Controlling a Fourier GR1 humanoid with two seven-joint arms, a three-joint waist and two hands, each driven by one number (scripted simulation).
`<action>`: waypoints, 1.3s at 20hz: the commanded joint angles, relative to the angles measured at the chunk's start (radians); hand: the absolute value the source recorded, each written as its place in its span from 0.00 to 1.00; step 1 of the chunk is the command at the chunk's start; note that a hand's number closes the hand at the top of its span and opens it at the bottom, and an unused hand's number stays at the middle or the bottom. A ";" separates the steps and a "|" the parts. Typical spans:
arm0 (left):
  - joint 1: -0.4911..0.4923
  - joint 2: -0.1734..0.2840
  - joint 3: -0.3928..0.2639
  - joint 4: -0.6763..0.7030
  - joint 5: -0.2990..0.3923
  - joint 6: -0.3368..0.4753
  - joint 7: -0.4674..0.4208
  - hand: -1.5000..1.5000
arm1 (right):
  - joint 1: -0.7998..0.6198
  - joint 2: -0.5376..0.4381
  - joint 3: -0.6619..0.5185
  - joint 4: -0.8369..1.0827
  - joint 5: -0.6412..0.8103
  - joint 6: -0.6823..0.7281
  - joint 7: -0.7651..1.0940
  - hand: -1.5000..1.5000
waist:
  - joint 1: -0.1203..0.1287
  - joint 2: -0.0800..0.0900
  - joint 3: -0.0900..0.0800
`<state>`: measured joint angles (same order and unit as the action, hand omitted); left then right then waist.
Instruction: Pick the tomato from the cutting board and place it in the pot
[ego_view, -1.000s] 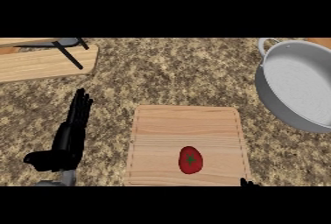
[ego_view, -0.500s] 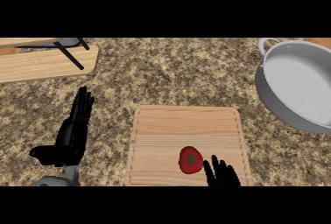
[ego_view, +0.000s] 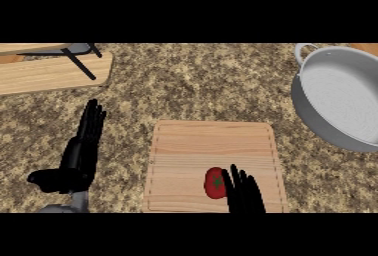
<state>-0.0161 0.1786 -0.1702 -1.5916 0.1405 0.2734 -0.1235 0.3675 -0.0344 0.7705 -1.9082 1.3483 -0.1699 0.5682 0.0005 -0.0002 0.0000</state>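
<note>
Right hand (ego_view: 245, 196): fingers (ego_view: 238, 181) straight and slightly apart, holding nothing, lying over the right edge of the tomato (ego_view: 215, 182). Tomato sits on the cutting board (ego_view: 212, 145), near its lower edge, right of centre. Left hand (ego_view: 80, 155): fingers straight, together, held open above the speckled worktop (ego_view: 192, 80) left of the board. Grey pot (ego_view: 341, 95) stands at upper right, well apart from the tomato. A second wooden board (ego_view: 44, 75) lies at upper left.

Speckled counter (ego_view: 192, 85): cutting board (ego_view: 210, 145) ctr; pot (ego_view: 341, 95) right; 2nd wooden board (ego_view: 44, 75) top-left
</note>
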 joint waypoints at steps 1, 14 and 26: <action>0.027 0.030 0.081 0.077 0.057 -0.097 -0.110 0.50 | -0.117 0.033 -0.052 0.034 -0.050 0.068 0.053 0.00 | 0.002 0.001 0.000; 0.007 -0.032 0.047 -0.003 -0.051 -0.045 0.022 0.50 | -0.210 0.018 -0.064 0.267 0.004 -0.169 0.007 1.00 | 0.000 -0.001 0.000; 0.040 -0.060 0.055 -0.073 -0.074 -0.061 0.047 0.50 | -0.207 -0.051 -0.080 0.222 0.024 -0.263 -0.047 1.00 | 0.000 -0.001 0.000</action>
<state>0.0108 0.1132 -0.1221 -1.5997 0.0683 0.2177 -0.1200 0.1169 -0.0313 0.7005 -1.6859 1.3821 -0.3579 0.5672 -0.0005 -0.0045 -0.0019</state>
